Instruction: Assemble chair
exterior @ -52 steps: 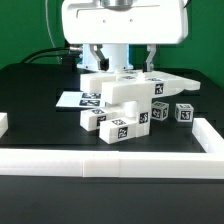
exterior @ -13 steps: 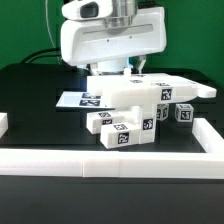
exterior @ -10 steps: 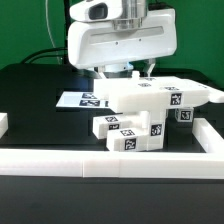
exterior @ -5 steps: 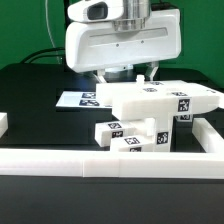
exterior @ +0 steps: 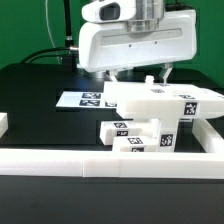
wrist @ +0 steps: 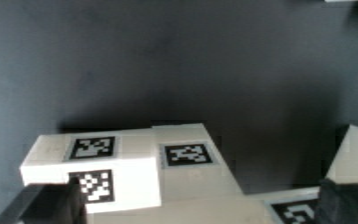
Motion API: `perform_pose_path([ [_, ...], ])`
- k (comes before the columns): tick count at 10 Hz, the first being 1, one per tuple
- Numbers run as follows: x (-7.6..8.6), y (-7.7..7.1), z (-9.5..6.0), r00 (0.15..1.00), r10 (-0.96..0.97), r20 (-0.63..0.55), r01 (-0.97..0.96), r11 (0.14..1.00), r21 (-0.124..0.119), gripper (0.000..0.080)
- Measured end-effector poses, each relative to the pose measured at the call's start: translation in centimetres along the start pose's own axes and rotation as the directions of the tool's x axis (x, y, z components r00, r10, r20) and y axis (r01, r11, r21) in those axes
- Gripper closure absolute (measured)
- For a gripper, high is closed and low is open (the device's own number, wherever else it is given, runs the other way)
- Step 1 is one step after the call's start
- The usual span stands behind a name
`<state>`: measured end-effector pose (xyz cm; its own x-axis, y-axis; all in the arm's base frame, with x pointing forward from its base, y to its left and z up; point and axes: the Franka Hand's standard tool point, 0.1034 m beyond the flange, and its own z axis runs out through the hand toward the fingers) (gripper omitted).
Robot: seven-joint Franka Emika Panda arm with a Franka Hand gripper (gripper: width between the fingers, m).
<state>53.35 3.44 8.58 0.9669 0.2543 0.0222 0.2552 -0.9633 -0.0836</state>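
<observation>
**Chair close against the front wall, open tabletop to the left**

At the exterior view's far left, a short stub of the border wall (exterior: 3, 124) stands on the black table (exterior: 35, 85). A wide stretch of bare dark surface lies between it and the rest. Cables (exterior: 55, 52) trail down behind, in front of a green backdrop (exterior: 20, 25).

Next comes the marker board (exterior: 78, 100), lying flat. Its right end meets or passes behind the chair's left edge.

The chair (exterior: 160, 100) fills the centre and right. A broad slab (exterior: 195, 98) sits on top, and tagged blocks (exterior: 135, 136) beneath it nearly touch the wall's long front run. The slab's right tip reaches the picture's edge, above the wall's right arm, so little free room is left on that side.

The gripper (exterior: 139, 80) hangs directly above, open, with one of its fingers (exterior: 113, 76) at each side of the slab's rear.

In the wrist view, tagged white faces of the chair (wrist: 158, 170) lie between two dark fingers (wrist: 43, 205) over the dim tabletop.
</observation>
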Motion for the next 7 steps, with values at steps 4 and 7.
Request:
perform_pose_path([
  [4,-0.2,1.5,-0.5,1.0,-0.01,-0.004,0.01,1.0,-0.011,0.015],
  [7,-1.9,1.3,-2.1,1.0,0.025,-0.019,-0.025,1.0,-0.002,0.015],
])
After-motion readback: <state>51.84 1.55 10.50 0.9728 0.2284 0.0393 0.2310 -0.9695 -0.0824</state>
